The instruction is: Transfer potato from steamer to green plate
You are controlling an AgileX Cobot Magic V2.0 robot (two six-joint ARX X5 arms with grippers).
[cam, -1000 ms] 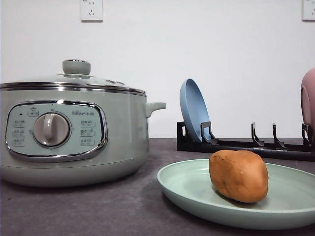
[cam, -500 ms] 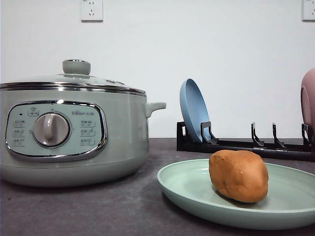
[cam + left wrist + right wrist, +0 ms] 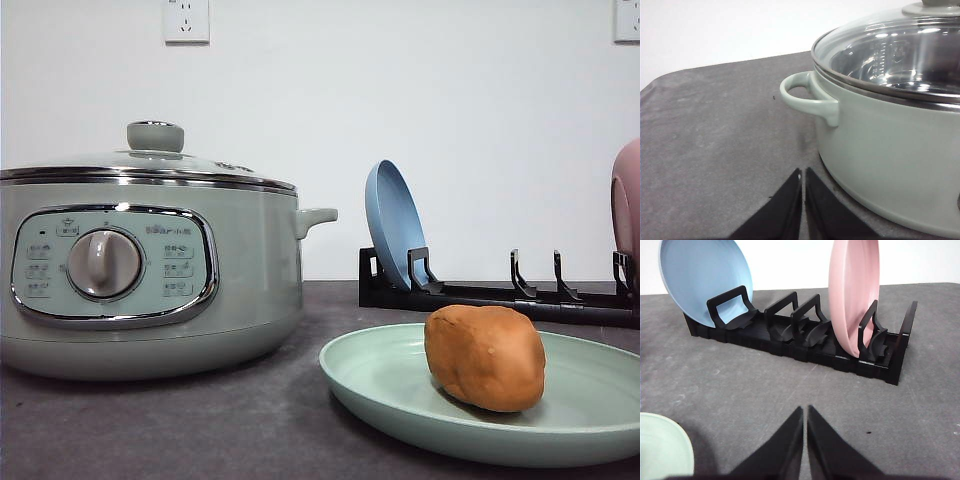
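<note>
**Potato on plate, lid on pot**

Steamer (image 3: pixel 150 265) at table's left, glass lid (image 3: pixel 900 47) seated. Green plate (image 3: pixel 400 400) right of it, near the front edge; potato (image 3: pixel 485 357) resting on it. Black rack (image 3: pixel 805 340) behind, with blue plate (image 3: pixel 395 225) and pink dish (image 3: pixel 855 295) standing on edge. Left gripper (image 3: pixel 803 180) beside steamer's side handle (image 3: pixel 807 97), jaws pressed together, nothing between them. Right gripper (image 3: pixel 805 420) facing rack, likewise clenched empty.

Dish rack (image 3: pixel 500 293) with two plates on a dark grey table (image 3: pixel 200 420)

The black rack stands at the back of the table, right of centre, before a white wall (image 3: pixel 450 100). A blue plate (image 3: pixel 394 224) stands on edge in its left end slot, a pink dish (image 3: pixel 854 292) stands upright near its right end, and the slots between them hold nothing. Two wall sockets (image 3: pixel 186 20) sit high on the wall.
</note>
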